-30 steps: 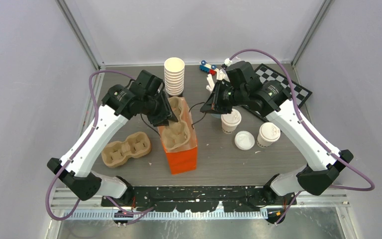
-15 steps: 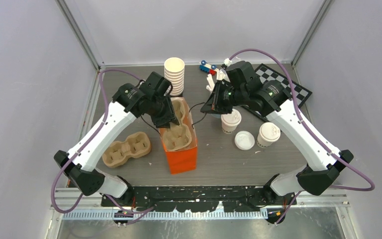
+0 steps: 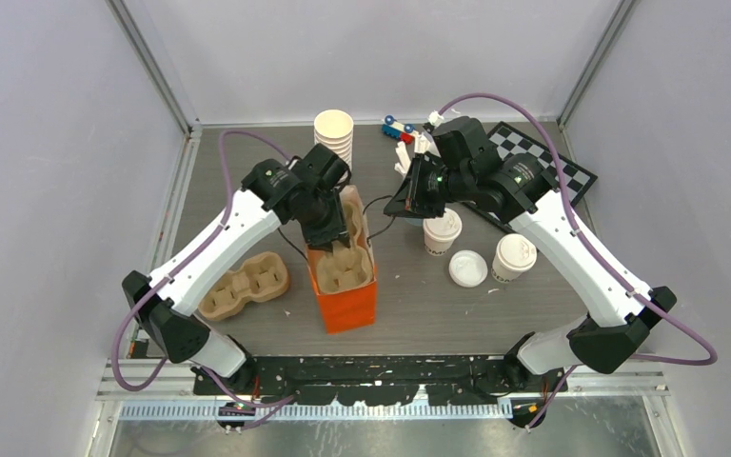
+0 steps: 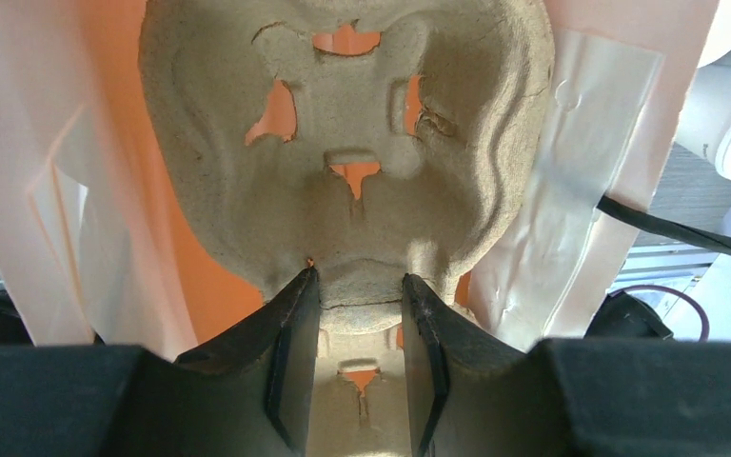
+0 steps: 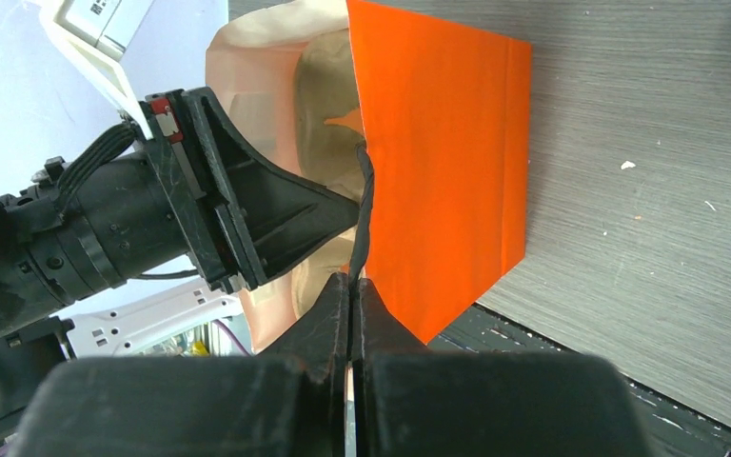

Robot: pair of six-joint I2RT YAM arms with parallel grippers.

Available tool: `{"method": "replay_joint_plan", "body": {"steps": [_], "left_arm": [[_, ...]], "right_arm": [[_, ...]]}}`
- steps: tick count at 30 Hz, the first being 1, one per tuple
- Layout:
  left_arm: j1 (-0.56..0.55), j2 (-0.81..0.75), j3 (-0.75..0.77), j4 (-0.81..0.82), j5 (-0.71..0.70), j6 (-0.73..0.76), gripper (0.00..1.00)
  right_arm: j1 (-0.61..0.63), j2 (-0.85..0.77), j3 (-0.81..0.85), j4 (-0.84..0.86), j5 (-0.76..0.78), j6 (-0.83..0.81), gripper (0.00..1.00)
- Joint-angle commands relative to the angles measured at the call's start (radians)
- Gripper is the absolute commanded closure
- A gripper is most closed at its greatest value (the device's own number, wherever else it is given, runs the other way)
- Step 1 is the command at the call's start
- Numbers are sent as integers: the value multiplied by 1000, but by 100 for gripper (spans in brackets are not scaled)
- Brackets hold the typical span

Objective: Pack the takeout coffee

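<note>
Two white lidded coffee cups (image 3: 442, 229) (image 3: 513, 256) stand on the table right of an upright orange paper bag (image 3: 349, 300). My left gripper (image 3: 327, 231) is shut on the middle ridge of a brown pulp cup carrier (image 3: 343, 268) that sits inside the bag's open mouth. In the left wrist view the gripper (image 4: 357, 297) pinches the carrier (image 4: 343, 114) between the bag's walls. My right gripper (image 3: 402, 203) is shut on the bag's black cord handle (image 5: 360, 214), holding the bag (image 5: 438, 162) open; in the right wrist view it (image 5: 351, 290) shows fully closed.
A second pulp carrier (image 3: 243, 287) lies left of the bag. A loose white lid (image 3: 465, 268) lies between the two cups. A stack of cream cups (image 3: 333, 143), a toy car (image 3: 397, 128) and a checkerboard (image 3: 557, 169) sit at the back.
My left arm has moved down, and the carrier has slid deeper into the bag. The right arm and the cups have not moved.
</note>
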Motion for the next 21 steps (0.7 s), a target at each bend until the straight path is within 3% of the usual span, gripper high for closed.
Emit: {"method": "replay_joint_plan", "body": {"steps": [1, 5, 15, 21], "left_arm": [[-19, -6, -8, -50, -27, -10, 83], [-21, -10, -32, -44, -39, -7, 80], [-20, 7, -22, -51, -48, 23, 60], [-20, -12, -81, 24, -57, 0, 57]], "right_arm": [[6, -24, 27, 18, -13, -27, 100], [6, -24, 22, 18, -14, -30, 100], [5, -62, -53, 54, -6, -25, 100], [6, -84, -81, 58, 11, -30, 100]]}}
